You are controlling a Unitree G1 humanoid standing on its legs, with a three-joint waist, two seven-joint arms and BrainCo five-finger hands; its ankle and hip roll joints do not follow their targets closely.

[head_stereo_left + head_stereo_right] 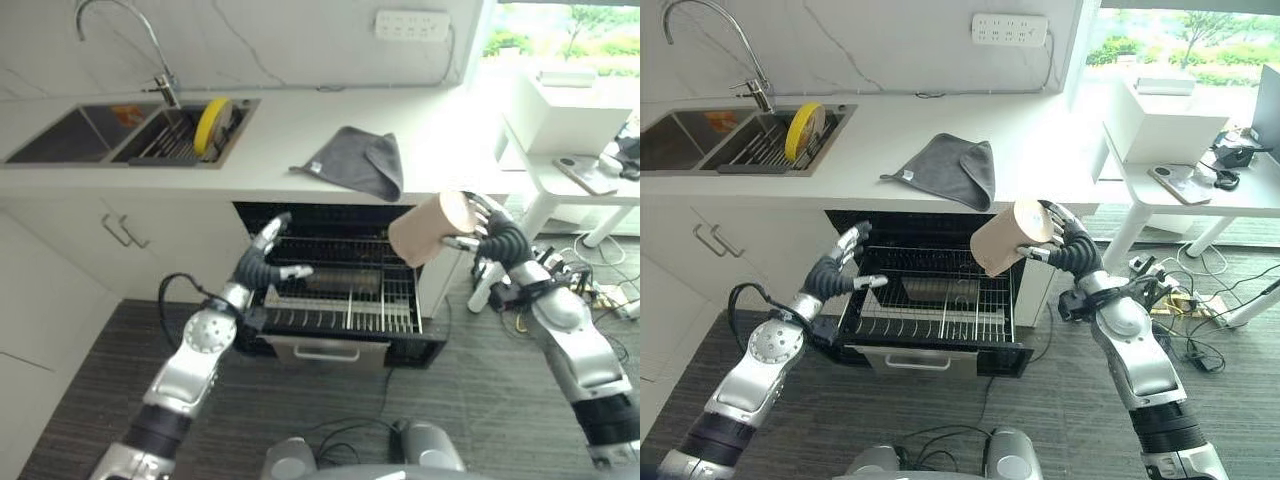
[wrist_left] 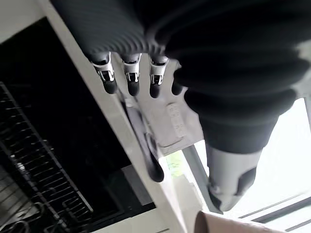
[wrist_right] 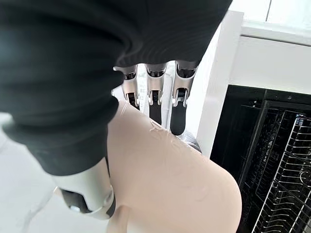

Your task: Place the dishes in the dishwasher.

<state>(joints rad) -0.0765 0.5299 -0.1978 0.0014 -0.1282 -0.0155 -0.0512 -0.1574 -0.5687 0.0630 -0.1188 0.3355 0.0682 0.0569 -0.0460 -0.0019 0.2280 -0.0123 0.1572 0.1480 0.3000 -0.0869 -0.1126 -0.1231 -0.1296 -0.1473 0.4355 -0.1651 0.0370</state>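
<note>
The right hand (image 1: pixel 1065 243) clasped the beige cup (image 1: pixel 1007 237) above the dishwasher rack (image 1: pixel 940 305), at its right edge. The left hand (image 1: pixel 840 266), fingers relaxed, hovered over the rack's left side. The cup could slip, because the grip looked shallow.

Beige cup (image 1: pixel 432 227) tilted sideways above open dishwasher's pulled-out wire rack (image 1: pixel 345 300); yellow plate (image 1: pixel 211 124) upright in sink.

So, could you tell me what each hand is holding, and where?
Right hand grips the beige cup around its side; left hand holds nothing.
</note>
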